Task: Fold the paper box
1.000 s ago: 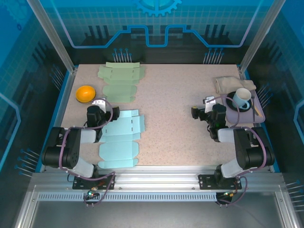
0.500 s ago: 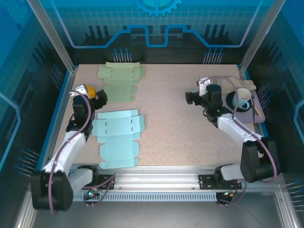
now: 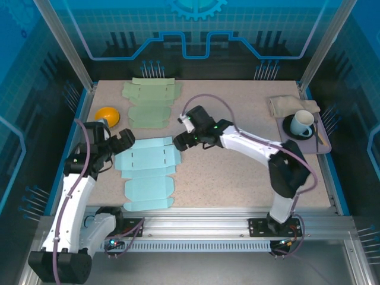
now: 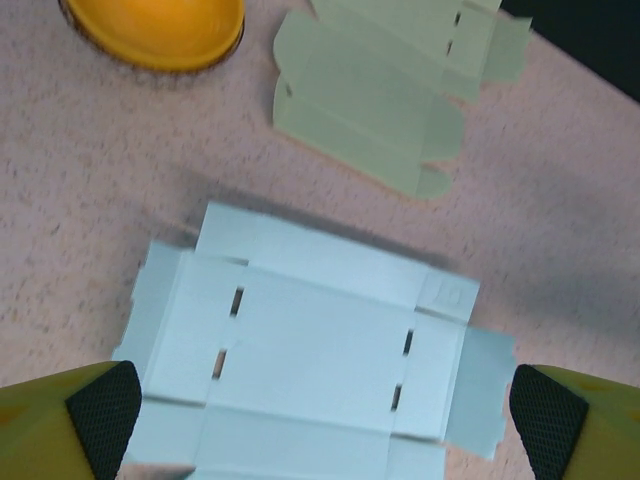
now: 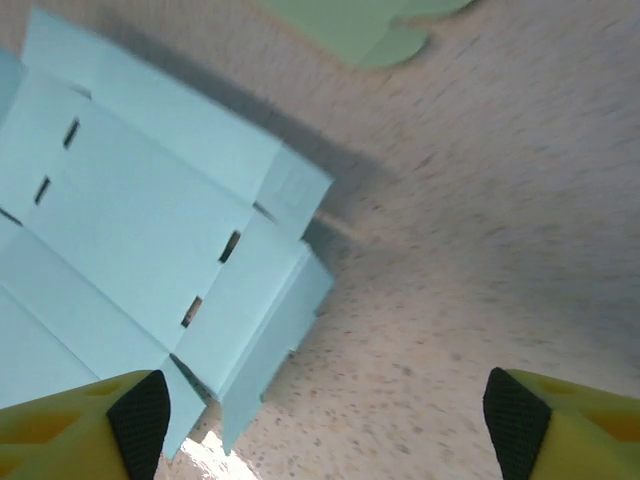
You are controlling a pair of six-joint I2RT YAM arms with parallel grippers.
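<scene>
Tabletop [image 3: 237, 184]: speckled beige, and we have both arms stretched in over it from the near edge.
Paper box [image 3: 148, 172]: there it is, a pale blue cut-out lying flat and unfolded on the left half of the tabletop, closer to us than anything else on it. From both wrists we can pick out its slots and creases.
Left fingers [image 4: 100, 420]: spread wide with nothing between them. From above we see them hanging at the far left corner of the paper box, and their own camera looks down at a slant on the sheet.
Right fingers [image 5: 515, 425]: well apart too, holding nothing. From above we find them at the far right corner of the paper box, with the edge of a side flap beneath them. They do not touch the paper.
Bowl [image 3: 107, 116]: orange, just beyond the left fingers, near the left edge.
Green sheet [image 3: 148, 102]: a second flat cut-out, farther back and apart from the blue one.
Tray [image 3: 309, 146]: over on the right, carrying a cup [image 3: 303, 123] on a dark saucer.
Cloth [image 3: 285, 105]: crumpled beige, right behind the tray.
</scene>
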